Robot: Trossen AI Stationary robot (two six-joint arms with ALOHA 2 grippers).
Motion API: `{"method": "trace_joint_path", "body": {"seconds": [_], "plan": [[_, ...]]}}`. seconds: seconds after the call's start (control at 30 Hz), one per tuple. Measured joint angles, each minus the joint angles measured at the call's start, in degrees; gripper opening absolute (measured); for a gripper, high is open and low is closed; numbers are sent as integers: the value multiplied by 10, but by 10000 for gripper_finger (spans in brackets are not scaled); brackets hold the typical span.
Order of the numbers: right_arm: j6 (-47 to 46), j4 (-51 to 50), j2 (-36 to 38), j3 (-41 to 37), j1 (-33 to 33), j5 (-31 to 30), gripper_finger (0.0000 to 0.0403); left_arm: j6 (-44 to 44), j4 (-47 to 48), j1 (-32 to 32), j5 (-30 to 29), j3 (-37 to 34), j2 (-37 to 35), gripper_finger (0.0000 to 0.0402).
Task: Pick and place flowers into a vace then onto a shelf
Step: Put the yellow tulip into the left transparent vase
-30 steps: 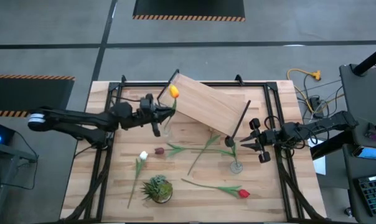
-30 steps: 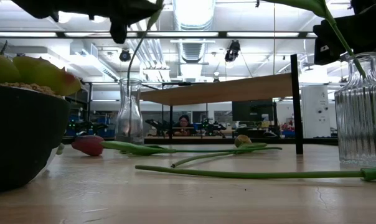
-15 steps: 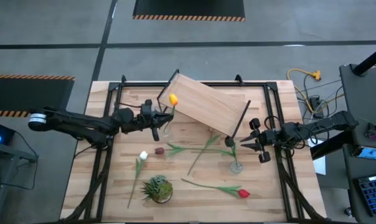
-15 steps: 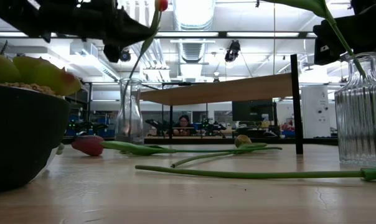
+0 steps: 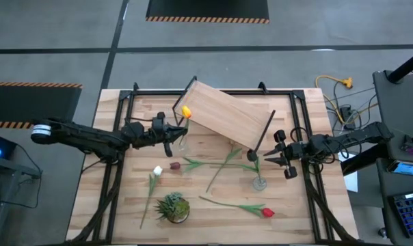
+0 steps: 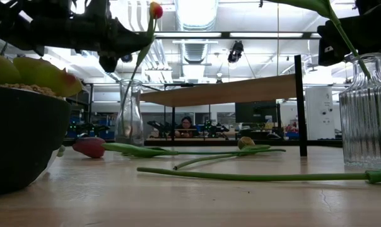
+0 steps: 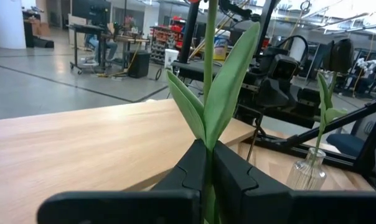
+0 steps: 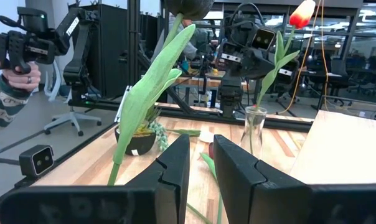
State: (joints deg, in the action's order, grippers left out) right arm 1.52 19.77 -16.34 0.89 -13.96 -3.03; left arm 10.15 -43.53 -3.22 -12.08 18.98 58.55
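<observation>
Jaws closed: your left gripper [image 5: 171,130] clamps the green stem of the yellow-headed artificial tulip [image 5: 186,111], its lower end inside the clear glass vase [image 6: 130,117] beside the raised light wooden shelf [image 5: 227,115]. Your right gripper [image 5: 280,153] is empty beside a dark-headed tulip [image 8: 152,81] in the ribbed glass bottle [image 5: 260,182]. Insertion appears underway; next, release cleanly.

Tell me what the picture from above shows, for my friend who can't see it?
The left tool holds a yellow tulip in a glass vase beside the shelf. More tulips lie on the table.
</observation>
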Motion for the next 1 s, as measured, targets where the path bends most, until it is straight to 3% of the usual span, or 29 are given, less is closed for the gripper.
{"method": "trace_joint_path", "body": {"seconds": [0.57,1.0], "plan": [[-8,0,0,0,0,0,63,-2,1,0,0,0,1,24],[-11,0,0,0,0,0,63,-3,5,0,0,1,-6,192]]}}
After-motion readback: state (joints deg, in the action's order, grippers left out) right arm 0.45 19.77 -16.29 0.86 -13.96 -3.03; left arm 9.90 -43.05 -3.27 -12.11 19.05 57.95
